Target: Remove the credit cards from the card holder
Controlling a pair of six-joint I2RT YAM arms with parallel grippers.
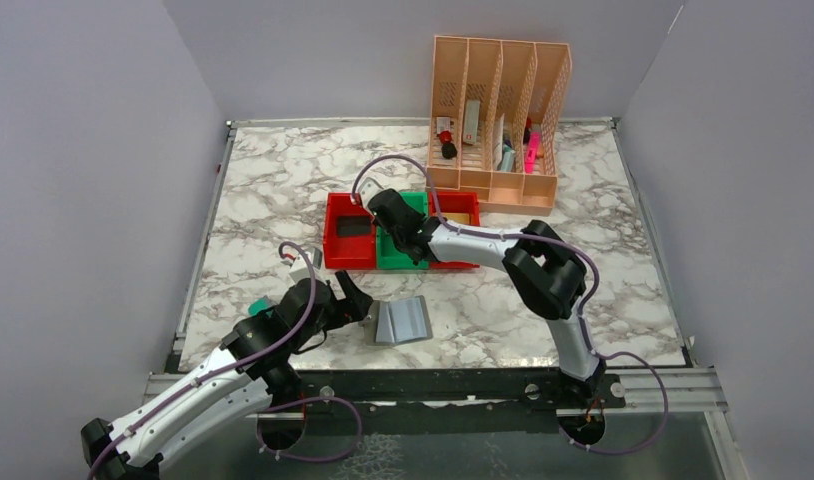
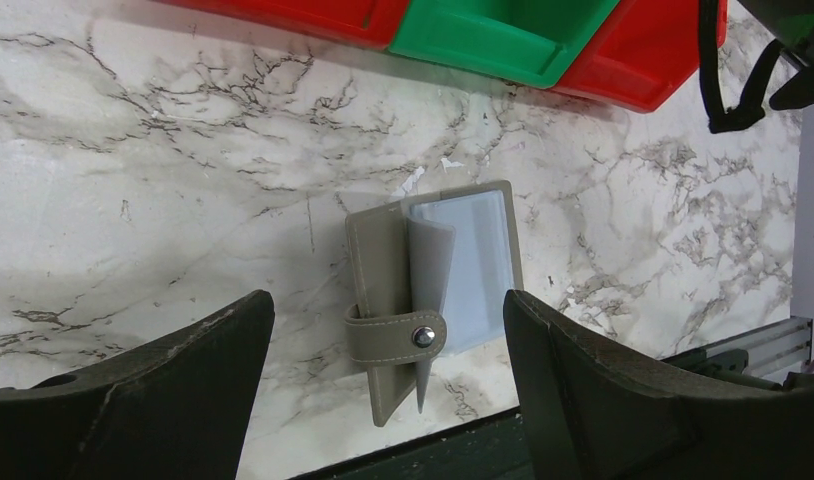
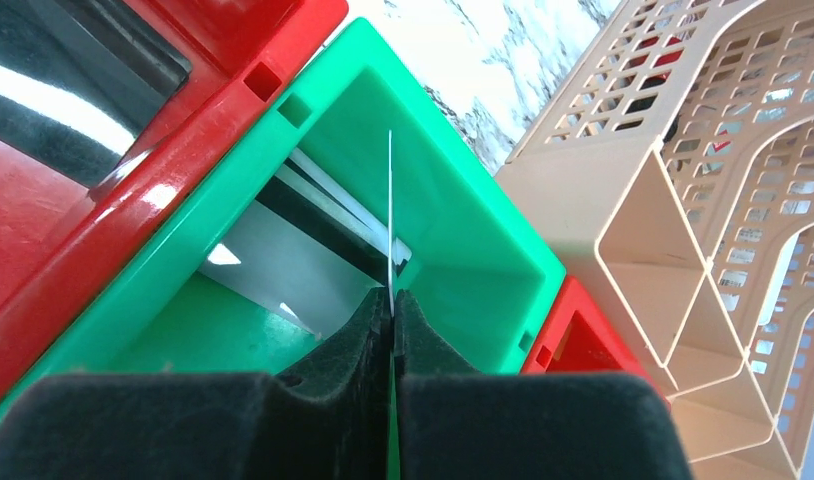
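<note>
Right now, the right gripper (image 3: pixel 392 300) pinches one credit card (image 3: pixel 391 200), a thin, stiff, slippery sliver seen edge-on above the green bin (image 3: pixel 463 240); it is probably best gripped across its flat faces. The left gripper (image 2: pixel 385 300) hangs spread wide over the grey card holder (image 2: pixel 378 270), which lies unfolded on the marble table (image 2: pixel 183 180) with pale-blue pockets showing.

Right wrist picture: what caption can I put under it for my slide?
Right gripper pinches a thin pale card, edge-on, above the green plastic bin where another card lies.
</note>
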